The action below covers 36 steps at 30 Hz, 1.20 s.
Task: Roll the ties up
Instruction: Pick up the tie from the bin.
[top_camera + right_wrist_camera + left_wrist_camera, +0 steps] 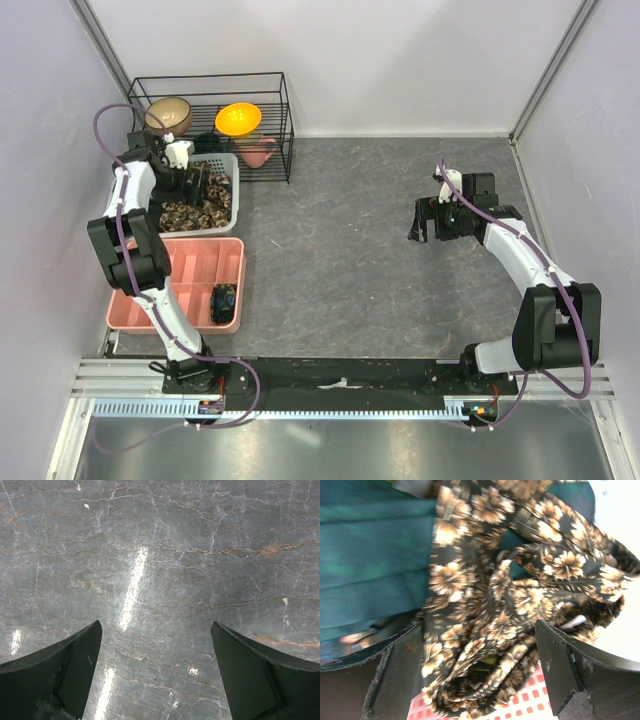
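A heap of brown-and-tan flowered ties [203,212] lies in the white mesh basket [234,166] at the far left. My left gripper [195,183] reaches down into that basket. In the left wrist view the crumpled brown tie [490,605] fills the gap of my left gripper [480,652], whose black fingers [400,675] stand wide on either side of the fabric, open. A dark teal tie [370,555] lies beside it. One small dark coiled tie [224,302] sits in the pink tray [200,262]. My right gripper [437,220] [156,650] hangs open over bare table [160,555].
A black wire rack [283,120] at the back left holds a tan bowl [170,115], an orange bowl [238,119] and a pink item [260,153]. The pink tray lies just in front of the basket. White walls close in the grey marbled table [350,270].
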Motion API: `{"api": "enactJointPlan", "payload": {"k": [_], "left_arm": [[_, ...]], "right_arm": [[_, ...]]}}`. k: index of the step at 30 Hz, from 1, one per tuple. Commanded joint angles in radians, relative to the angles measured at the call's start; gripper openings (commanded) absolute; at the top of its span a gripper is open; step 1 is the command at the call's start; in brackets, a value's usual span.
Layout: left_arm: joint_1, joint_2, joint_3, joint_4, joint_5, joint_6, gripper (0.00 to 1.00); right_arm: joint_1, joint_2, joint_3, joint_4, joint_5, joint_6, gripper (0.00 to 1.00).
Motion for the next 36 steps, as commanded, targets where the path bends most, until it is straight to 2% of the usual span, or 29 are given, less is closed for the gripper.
{"api": "enactJointPlan", "payload": {"k": [1,10,21,30,33,36], "left_arm": [[0.002,-0.045,-0.031,-0.009,0.086,0.041,0.91],[0.001,-0.083,-0.048,-0.017,0.152,0.032,0.86],[-0.024,-0.068,-0.073,-0.061,0.208,0.049,0.90],[-0.048,-0.089,-0.151,-0.060,0.225,0.096,0.87],[-0.051,-0.080,-0.161,-0.044,0.215,0.099,0.83],[-0.051,-0.065,-0.160,-0.028,0.204,0.089,0.68]], "right_arm": [[0.000,0.019,0.051,0.011,-0.015,-0.008,0.98],[-0.002,0.022,0.047,0.006,-0.012,-0.008,0.98],[0.000,0.018,0.048,0.006,-0.009,-0.010,0.98],[-0.003,0.030,0.050,0.006,-0.008,-0.011,0.98],[-0.002,0.038,0.054,0.005,-0.009,-0.011,0.98],[0.000,0.042,0.056,0.006,-0.011,-0.011,0.98]]}}
